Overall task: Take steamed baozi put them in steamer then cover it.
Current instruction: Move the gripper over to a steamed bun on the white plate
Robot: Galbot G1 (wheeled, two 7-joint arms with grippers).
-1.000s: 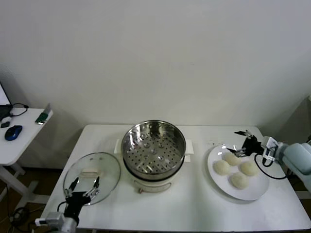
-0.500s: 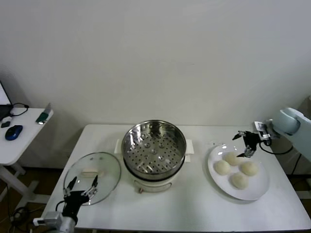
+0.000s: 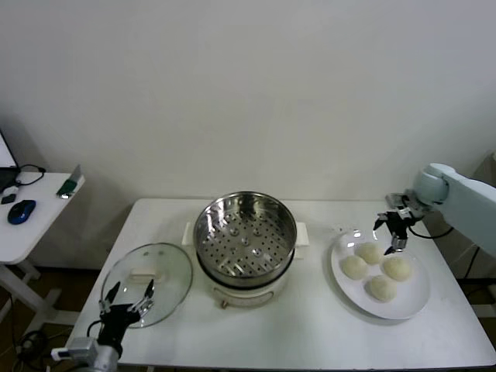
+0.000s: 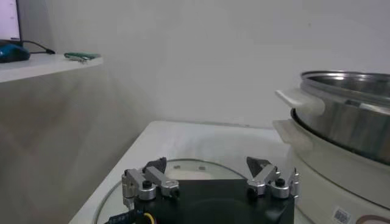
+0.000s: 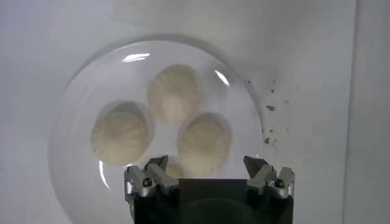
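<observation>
Four cream-white baozi lie on a white plate [image 3: 406, 304] at the table's right: one at the back [image 3: 369, 252], one at the left [image 3: 353, 266], one at the right [image 3: 396, 268], one at the front [image 3: 381, 287]. My right gripper [image 3: 392, 230] is open and empty, hovering above the plate's back edge; its wrist view looks down on the baozi [image 5: 205, 142] between its open fingers [image 5: 157, 164]. The steel steamer [image 3: 244, 231] on its cream base stands mid-table, uncovered and empty. My left gripper [image 3: 126, 301] is open, parked at the front left by the glass lid [image 3: 147, 277].
A side table [image 3: 23, 225] at the far left holds a blue mouse and small items. The steamer's side handle [image 4: 297, 101] and the lid [image 4: 183, 173] show in the left wrist view. The table's right edge lies just past the plate.
My right gripper has swung lower, and now points down over the plate's back edge. The left arm stays put.
</observation>
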